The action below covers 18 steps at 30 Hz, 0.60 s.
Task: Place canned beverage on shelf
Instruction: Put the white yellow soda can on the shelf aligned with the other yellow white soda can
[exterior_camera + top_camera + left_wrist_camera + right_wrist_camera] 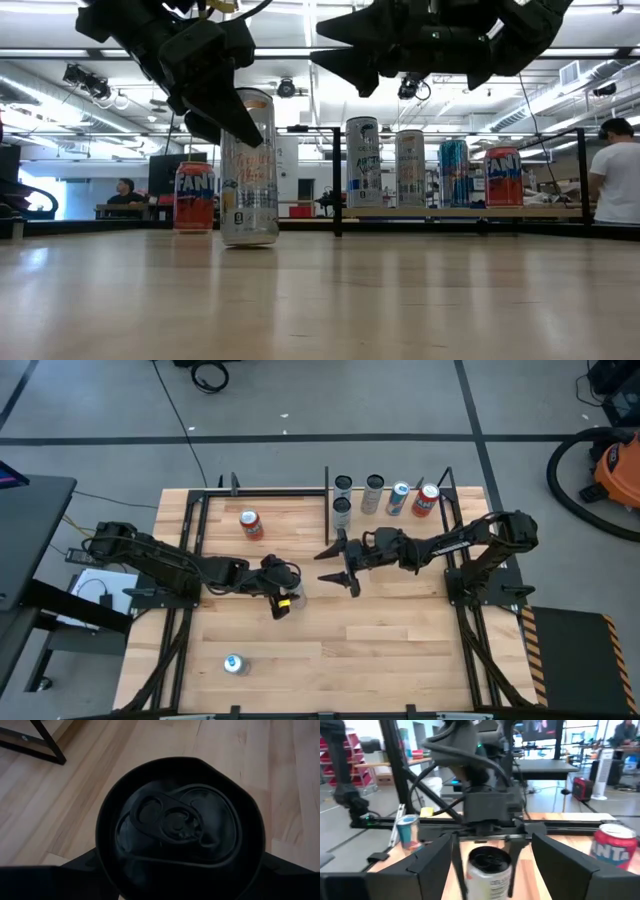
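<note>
A tall white can (291, 598) stands on its base on the planked tabletop, near the middle; in the low view (248, 170) it is upright. My left gripper (282, 600) is above it, shut on it. My right gripper (330, 565) is open and empty just to the can's right, raised above the table (345, 50), fingers pointing at the can. The pale shelf panel (392, 528) lies at the far right with several cans (373, 492) standing on it. My left gripper pinches the white can's upper side wall (232, 130), just under the rim, between its two fingers (225, 118). The fingers come from above, slanting down from the table's left. The can stands upright, its base (250, 240) on the table.
An orange Fanta can (251, 525) stands on the tabletop left of the shelf's black rod (328, 510). A bluish can (235, 664) stands near the front edge. Another Fanta can (428, 498) is on the shelf's far right. People show in the room behind.
</note>
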### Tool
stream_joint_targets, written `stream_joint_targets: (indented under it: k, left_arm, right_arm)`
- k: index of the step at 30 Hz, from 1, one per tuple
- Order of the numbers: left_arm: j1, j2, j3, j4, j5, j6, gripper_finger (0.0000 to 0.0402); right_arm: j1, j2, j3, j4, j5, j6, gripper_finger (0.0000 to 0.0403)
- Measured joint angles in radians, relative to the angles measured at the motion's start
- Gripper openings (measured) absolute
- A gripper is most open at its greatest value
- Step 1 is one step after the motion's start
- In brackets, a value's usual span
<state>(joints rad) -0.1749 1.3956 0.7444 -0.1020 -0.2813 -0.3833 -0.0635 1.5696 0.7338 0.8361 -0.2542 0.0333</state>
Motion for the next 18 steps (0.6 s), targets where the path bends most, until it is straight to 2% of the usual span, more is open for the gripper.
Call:
stream_joint_targets:
  k: [5, 9, 18]
  left_arm:
    - [0.004, 0.000, 0.000, 0.000, 0.001, 0.010, 0.0277]
    - [0.005, 0.000, 0.000, 0.001, -0.001, 0.014, 0.0277]
    - [0.005, 0.000, 0.000, 0.006, 0.000, 0.028, 0.0277]
  right_arm:
    - [0.006, 0.000, 0.000, -0.007, 0.004, -0.077, 0.0280]
    - [0.016, 0.022, 0.000, -0.019, 0.055, -0.078, 0.0280]
    - [0.039, 0.191, 0.000, 0.186, 0.043, -0.081, 0.0279]
